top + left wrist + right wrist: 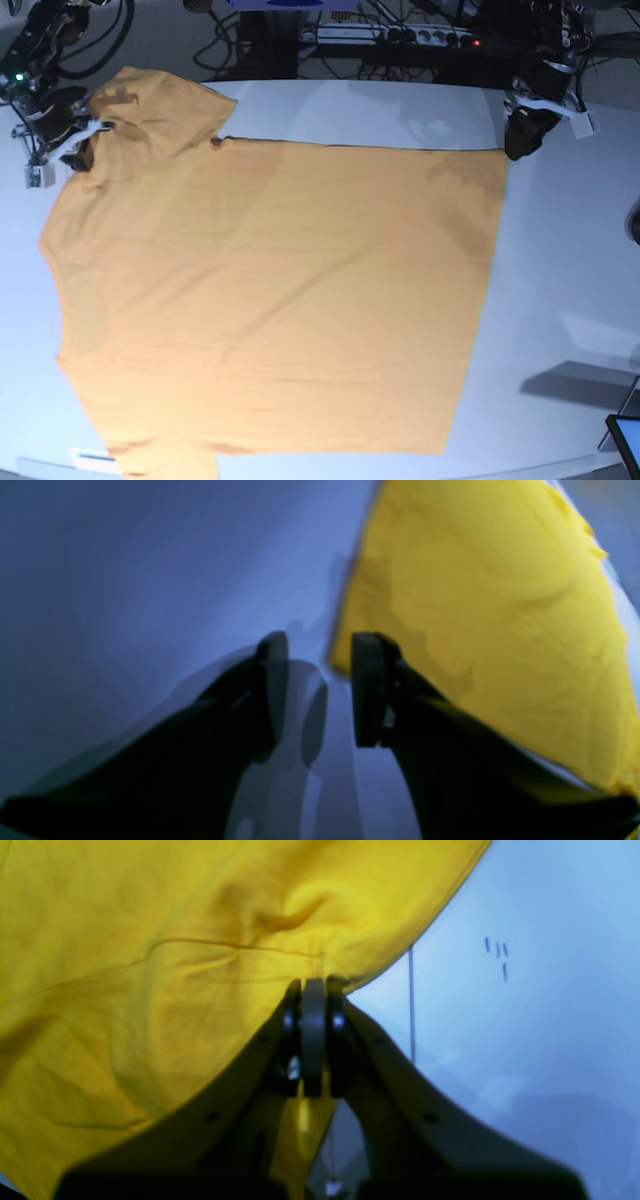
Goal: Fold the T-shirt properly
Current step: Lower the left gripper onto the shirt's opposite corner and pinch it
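The orange-yellow T-shirt (280, 290) lies spread flat across the white table (560, 300), one short sleeve at the far left. My right gripper (80, 150) stands at that far left shoulder. In the right wrist view it (314, 985) is shut on a bunched fold of the T-shirt (150, 965). My left gripper (522, 148) hovers at the shirt's far right corner. In the left wrist view its jaws (320, 645) stand open with nothing between them. The corner of the T-shirt (475, 605) lies just beyond the right fingertip (367, 680).
Cables and a power strip (400, 35) run along the table's back edge. A screen corner (625, 440) shows at the front right. A small white label (95, 458) lies by the shirt's front left. Small dark marks (497, 952) dot the tabletop.
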Motion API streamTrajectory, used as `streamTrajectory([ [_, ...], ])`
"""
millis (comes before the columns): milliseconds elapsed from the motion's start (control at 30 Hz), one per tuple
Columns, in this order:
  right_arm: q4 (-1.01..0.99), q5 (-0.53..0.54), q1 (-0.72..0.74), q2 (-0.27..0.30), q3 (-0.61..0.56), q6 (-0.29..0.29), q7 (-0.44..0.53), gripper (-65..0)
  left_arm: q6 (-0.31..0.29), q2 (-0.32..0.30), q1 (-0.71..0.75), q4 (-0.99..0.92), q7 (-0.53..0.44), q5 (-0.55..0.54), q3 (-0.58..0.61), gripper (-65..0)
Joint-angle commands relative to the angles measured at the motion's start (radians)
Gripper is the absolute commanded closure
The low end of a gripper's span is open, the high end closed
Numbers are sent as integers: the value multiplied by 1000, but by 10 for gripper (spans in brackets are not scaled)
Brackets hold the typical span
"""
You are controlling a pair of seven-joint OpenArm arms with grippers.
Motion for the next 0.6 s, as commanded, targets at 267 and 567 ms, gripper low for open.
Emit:
streamTrajectory([
  [267, 6, -17, -5, 8, 0, 6, -28, -3, 20, -4, 3, -27, 44, 26, 8, -223],
  [567, 6, -17, -5, 8, 0, 6, -28, -3, 20, -4, -26, -27, 44, 26, 91, -223],
])
